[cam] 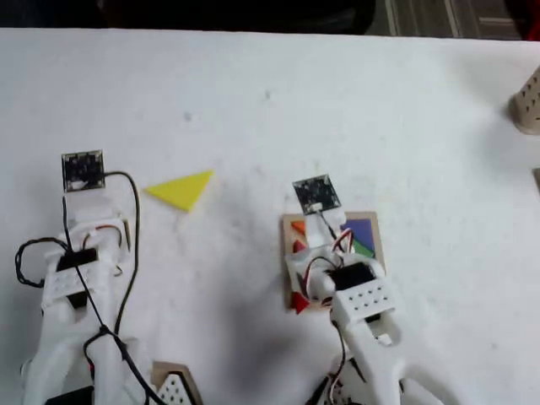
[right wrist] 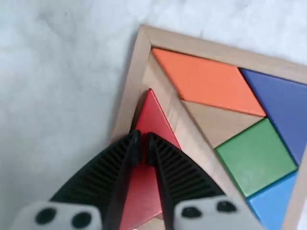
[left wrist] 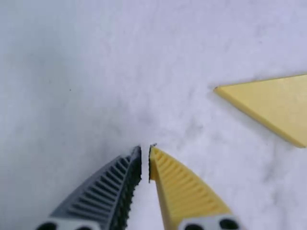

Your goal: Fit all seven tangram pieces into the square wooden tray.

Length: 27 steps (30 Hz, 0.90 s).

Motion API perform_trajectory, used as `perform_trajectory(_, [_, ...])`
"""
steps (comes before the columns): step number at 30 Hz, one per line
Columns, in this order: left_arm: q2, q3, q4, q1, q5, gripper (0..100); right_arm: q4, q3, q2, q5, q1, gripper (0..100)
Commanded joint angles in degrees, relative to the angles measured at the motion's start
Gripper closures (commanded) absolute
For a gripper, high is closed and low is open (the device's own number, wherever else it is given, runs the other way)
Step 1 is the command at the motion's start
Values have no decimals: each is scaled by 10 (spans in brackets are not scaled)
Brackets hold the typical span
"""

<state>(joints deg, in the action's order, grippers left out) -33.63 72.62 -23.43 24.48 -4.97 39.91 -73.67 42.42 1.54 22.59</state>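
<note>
The square wooden tray holds an orange parallelogram, a dark blue triangle, a green square and a light blue piece. A red triangle lies at the tray's edge, by the rim. My right gripper is shut, with its black tips over this red piece. In the high view the tray sits under the right arm. A yellow triangle lies flat on the white table, apart from the tray. My left gripper hangs shut over bare table, a short way from the yellow triangle.
A beige perforated block stands at the table's right edge. Another perforated part lies at the front between the arm bases. Black cables trail from the left arm. White table stretches behind both arms.
</note>
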Motion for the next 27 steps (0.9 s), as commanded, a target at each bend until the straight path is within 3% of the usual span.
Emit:
perform_trajectory(1, [-17, -1, 16, 1, 8, 936, 7, 3, 58, -7, 5, 981])
perform_trajectory(7, [-17, -1, 17, 1, 8, 936, 34, 3, 196, -7, -27, 981])
perform_trajectory(15, [-18, -1, 17, -6, 7, 936, -23, -23, 393, -7, -168, 981])
perform_trajectory(27, [-18, 0, 14, -11, 7, 936, 2, -156, 612, -8, -196, 981])
